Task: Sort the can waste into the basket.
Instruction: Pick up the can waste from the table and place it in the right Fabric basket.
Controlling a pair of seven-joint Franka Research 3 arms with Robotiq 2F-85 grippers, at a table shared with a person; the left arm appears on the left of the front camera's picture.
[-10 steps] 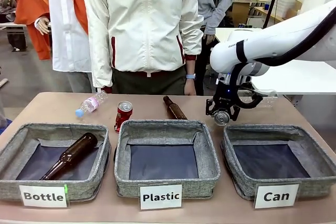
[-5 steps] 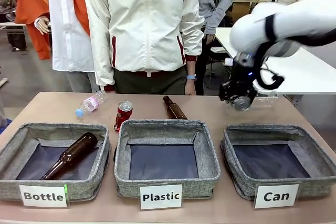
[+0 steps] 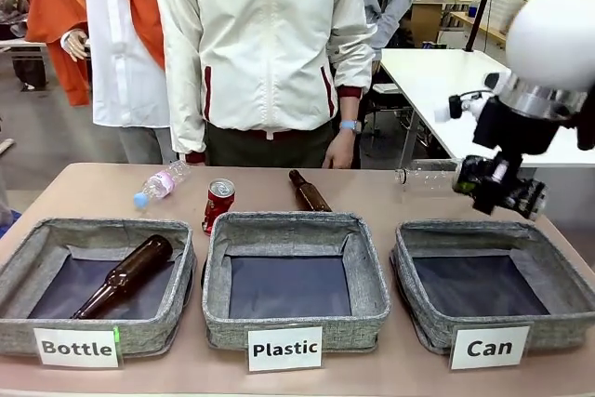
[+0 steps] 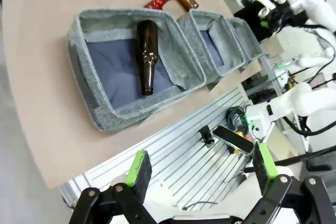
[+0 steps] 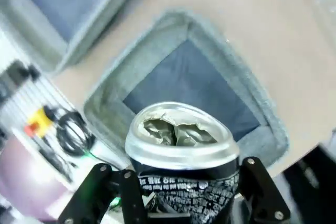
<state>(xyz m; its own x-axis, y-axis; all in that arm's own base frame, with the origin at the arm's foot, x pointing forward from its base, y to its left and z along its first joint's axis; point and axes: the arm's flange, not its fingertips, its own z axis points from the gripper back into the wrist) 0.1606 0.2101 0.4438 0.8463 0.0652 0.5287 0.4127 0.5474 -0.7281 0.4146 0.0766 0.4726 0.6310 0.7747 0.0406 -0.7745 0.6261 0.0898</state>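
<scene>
Dark crushed metal can (image 5: 181, 145), silver dented top, white print on the body: the right gripper (image 5: 175, 170) is pinching it between both black fingers, with the top facing the wrist camera. In the front view the right gripper (image 3: 499, 187) is hanging at 3 o'clock, at 12 o'clock of the grey woven-fabric basket labelled "Can" (image 3: 558, 332), which is sitting at 4 o'clock with its dark lining showing.

Red metal can (image 3: 218, 204), silver top: it is standing upright on the brown table (image 3: 93, 188), at 11 o'clock of the grey "Plastic" basket (image 3: 358, 327) and just beside its far corner.

Left gripper (image 4: 201, 163): its green-padded fingers are standing spread wide apart, holding nothing.

Brown glass bottle (image 3: 125, 276): it is lying in the grey "Bottle" basket (image 3: 153, 337) at 8 o'clock.

Second brown glass bottle (image 3: 309, 194): it is lying on the table at 12 o'clock of the "Plastic" basket.

Clear plastic bottle (image 3: 160, 183), blue cap: it is lying at 10 o'clock.
</scene>
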